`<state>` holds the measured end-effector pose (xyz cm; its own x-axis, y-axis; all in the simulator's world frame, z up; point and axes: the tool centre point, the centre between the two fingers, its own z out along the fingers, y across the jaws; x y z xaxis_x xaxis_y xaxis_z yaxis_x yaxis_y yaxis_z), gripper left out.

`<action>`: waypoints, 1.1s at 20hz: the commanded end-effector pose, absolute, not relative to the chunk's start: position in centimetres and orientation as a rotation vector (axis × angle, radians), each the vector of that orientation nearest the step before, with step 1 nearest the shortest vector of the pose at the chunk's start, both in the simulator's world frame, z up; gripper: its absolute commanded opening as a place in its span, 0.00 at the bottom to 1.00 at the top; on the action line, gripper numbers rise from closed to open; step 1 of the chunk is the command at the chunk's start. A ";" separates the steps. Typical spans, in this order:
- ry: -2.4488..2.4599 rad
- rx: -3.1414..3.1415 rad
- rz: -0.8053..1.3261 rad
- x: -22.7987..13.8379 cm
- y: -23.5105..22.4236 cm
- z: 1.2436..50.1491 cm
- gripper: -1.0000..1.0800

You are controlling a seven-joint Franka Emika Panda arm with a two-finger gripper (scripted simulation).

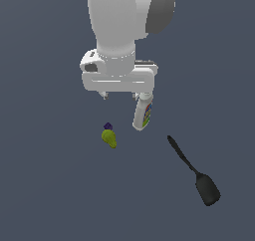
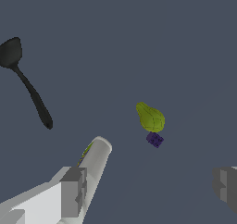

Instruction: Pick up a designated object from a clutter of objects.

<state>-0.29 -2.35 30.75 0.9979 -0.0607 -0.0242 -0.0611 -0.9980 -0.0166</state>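
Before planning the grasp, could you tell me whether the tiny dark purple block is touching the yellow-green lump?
Cannot tell. In both views the tiny dark purple block sits right against the yellow-green lump, with no plain gap or contact.

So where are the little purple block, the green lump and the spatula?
purple block [image 2: 155,139], wrist view, its top face.
green lump [image 2: 151,118], wrist view, its fat middle.
spatula [image 1: 207,189], exterior view, its blade.
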 end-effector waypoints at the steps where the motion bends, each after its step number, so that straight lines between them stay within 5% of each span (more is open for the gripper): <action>1: 0.095 -3.123 0.037 -0.3 -2.3 30.7 0.96; 22: 0.104 -3.148 0.056 -0.8 -3.0 28.9 0.96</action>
<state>-0.80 -2.88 29.48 0.9980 -0.0523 -0.0350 -0.0519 -0.9986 0.0115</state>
